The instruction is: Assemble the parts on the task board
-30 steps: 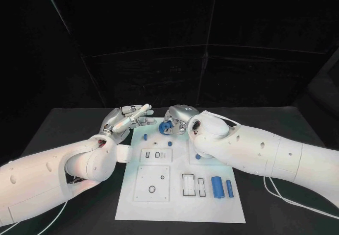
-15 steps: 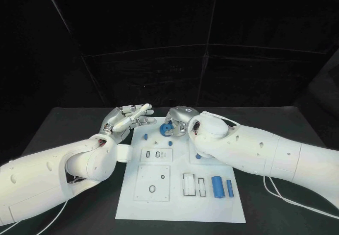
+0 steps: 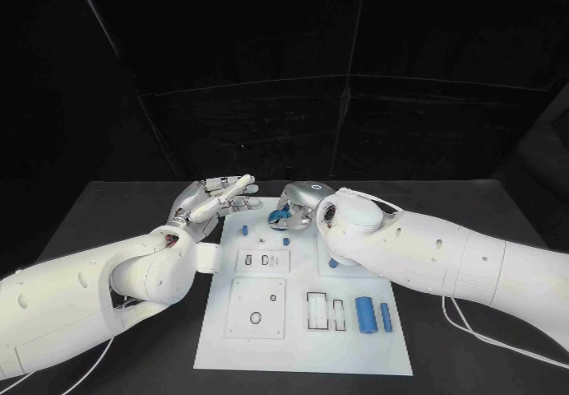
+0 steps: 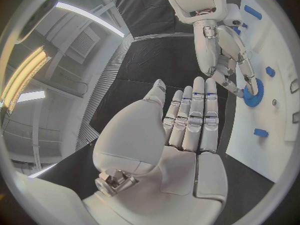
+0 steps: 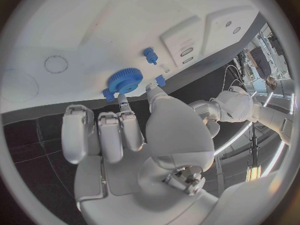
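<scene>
On the black table (image 3: 118,214), the right hand (image 3: 299,202) pinches a blue gear (image 3: 279,216) near the white board's (image 3: 238,346) 12 o'clock end. The left hand (image 3: 214,200) hovers at about 10 o'clock of the gear, off the board's edge, fingers straight and apart, grasping nothing. Two blue cylinders (image 3: 372,315) lie at the board's 4 o'clock.
</scene>
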Tool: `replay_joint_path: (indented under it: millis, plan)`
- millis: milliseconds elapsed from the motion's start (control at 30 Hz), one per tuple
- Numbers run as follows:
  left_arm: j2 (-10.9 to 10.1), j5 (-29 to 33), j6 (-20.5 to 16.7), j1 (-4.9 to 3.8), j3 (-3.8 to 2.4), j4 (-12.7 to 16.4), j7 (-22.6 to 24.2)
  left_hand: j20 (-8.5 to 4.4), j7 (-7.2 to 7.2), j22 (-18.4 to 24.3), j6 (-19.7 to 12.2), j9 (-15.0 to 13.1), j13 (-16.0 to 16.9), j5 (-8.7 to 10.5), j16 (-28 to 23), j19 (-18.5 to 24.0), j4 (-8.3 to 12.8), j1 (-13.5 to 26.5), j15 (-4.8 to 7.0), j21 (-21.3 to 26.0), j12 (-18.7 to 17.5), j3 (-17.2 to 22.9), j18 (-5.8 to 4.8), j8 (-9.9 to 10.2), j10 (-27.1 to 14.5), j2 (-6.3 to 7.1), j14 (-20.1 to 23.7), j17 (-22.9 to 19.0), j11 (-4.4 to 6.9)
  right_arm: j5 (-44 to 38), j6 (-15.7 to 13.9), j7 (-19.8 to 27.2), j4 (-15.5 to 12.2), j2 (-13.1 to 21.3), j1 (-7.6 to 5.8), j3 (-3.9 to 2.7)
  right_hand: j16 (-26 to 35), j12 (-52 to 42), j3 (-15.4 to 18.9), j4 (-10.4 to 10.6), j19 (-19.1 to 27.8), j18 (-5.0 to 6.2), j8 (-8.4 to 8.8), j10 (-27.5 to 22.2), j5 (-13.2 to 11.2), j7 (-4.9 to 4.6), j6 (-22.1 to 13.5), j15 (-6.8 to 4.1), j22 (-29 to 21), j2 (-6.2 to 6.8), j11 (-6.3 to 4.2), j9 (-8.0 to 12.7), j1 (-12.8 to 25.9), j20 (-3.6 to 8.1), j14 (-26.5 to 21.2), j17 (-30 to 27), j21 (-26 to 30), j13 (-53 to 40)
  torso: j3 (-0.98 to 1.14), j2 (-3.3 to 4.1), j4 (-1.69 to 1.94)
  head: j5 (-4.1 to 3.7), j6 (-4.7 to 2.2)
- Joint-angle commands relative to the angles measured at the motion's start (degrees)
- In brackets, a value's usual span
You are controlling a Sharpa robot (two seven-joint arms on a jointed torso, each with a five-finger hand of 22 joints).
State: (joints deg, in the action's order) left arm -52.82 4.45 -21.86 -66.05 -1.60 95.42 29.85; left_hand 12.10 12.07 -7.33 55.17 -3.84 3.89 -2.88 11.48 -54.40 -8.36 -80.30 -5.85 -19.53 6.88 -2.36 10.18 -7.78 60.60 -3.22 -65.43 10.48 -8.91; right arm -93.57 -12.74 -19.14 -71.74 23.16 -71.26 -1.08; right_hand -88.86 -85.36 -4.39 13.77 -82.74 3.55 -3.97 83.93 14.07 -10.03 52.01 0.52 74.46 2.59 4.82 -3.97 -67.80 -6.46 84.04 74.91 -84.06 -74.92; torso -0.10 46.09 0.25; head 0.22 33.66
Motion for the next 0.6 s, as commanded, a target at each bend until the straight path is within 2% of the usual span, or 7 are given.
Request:
replay_joint_path:
  millis: [33,167,300,433,567,600]
  plan:
    - [0.0,-0.4,0.8,-0.10,-0.06,0.1,0.2,0.39,0.20,0.1,0.0,0.0,-0.1,-0.17,-0.2,-0.1,0.4,-0.4,-0.35,0.2,-0.3,0.0,0.30,0.2,-0.2,-0.33,0.1,0.1,-0.24,0.9,1.6,-0.3,0.0,0.1,-0.09,-0.01,-0.2,0.0,1.3,1.4,0.1,-0.46,0.07,2.2,3.5,0.12,0.5,0.11,0.0,0.01,0.17,0.0,1.4,-0.24,5.4,12.4,-0.3,-9.6,0.01,0.01,-0.02,-0.07,-0.03]
    - [0.0,-0.4,0.8,-0.10,-0.06,0.1,0.2,0.39,0.20,0.1,0.0,0.0,-0.1,-0.17,-0.2,-0.1,0.4,-0.4,-0.35,0.2,-0.3,0.0,0.30,0.2,-0.2,-0.33,0.1,0.1,-0.24,1.1,0.6,-0.7,-0.1,0.3,-0.09,0.00,-0.3,-0.1,2.5,2.3,0.0,-0.47,0.15,2.2,4.8,0.13,0.6,0.09,0.1,-0.32,0.15,0.0,1.9,-0.21,5.4,12.4,-0.3,-9.7,-0.01,0.01,-0.02,-0.05,-0.06]
    - [-0.1,-0.4,0.8,-0.10,-0.06,0.1,0.2,0.39,0.20,0.1,0.0,0.0,-0.1,-0.17,-0.2,-0.1,0.4,-0.4,-0.35,0.2,-0.3,0.0,0.30,0.2,-0.2,-0.33,0.1,0.1,-0.24,1.4,-4.7,0.4,-0.7,1.2,-0.08,0.00,-0.3,-0.3,2.9,2.3,0.0,-0.48,0.25,2.4,5.2,0.08,0.4,0.11,0.1,-0.42,0.18,0.0,1.6,-0.21,5.4,12.5,-0.4,-10.0,0.02,-0.03,-0.09,-0.04,-0.12]
    - [-0.2,-0.4,0.8,-0.10,-0.06,0.0,0.2,0.39,0.22,0.1,0.0,0.0,-0.1,-0.17,-0.2,-0.1,0.4,-0.4,-0.36,0.3,-0.4,0.0,0.30,0.2,-0.2,-0.34,0.1,0.1,-0.26,4.3,-11.3,5.2,-2.4,3.1,-0.06,0.01,-0.3,-0.3,3.5,0.9,0.0,-0.47,0.25,2.4,6.5,0.08,0.3,0.11,0.1,-0.53,0.18,0.1,-1.2,-0.22,5.4,12.4,-0.4,-10.0,0.10,-0.04,-0.20,-0.07,-0.27]
    - [-0.4,-0.4,0.8,-0.10,-0.06,0.0,0.2,0.39,0.23,0.1,0.0,0.0,-0.1,-0.17,-0.2,-0.1,0.5,-0.4,-0.36,0.3,-0.4,0.0,0.30,0.2,-0.2,-0.36,0.1,0.1,-0.26,8.1,-14.4,9.2,-4.5,5.7,-0.06,0.01,-0.3,-0.2,3.6,-0.1,0.0,-0.48,0.25,2.4,5.6,0.07,0.3,0.11,0.2,-1.14,0.17,0.1,-3.3,-0.22,5.4,12.5,-0.4,-9.9,0.11,-0.09,-0.29,-0.08,-0.46]
    - [-0.4,-0.4,0.8,-0.10,-0.06,0.0,0.2,0.39,0.23,0.1,0.0,0.0,-0.1,-0.17,-0.2,-0.1,0.5,-0.4,-0.36,0.3,-0.4,0.0,0.30,0.2,-0.2,-0.36,0.1,0.1,-0.26,9.4,-14.9,10.3,-5.2,6.8,-0.07,0.01,-0.3,-0.2,3.6,-0.5,0.0,-0.48,0.27,2.4,5.4,0.06,0.3,0.11,0.2,-1.20,0.17,0.1,-4.0,-0.22,5.4,12.5,-0.4,-9.9,0.14,-0.15,-0.41,-0.09,-0.53]
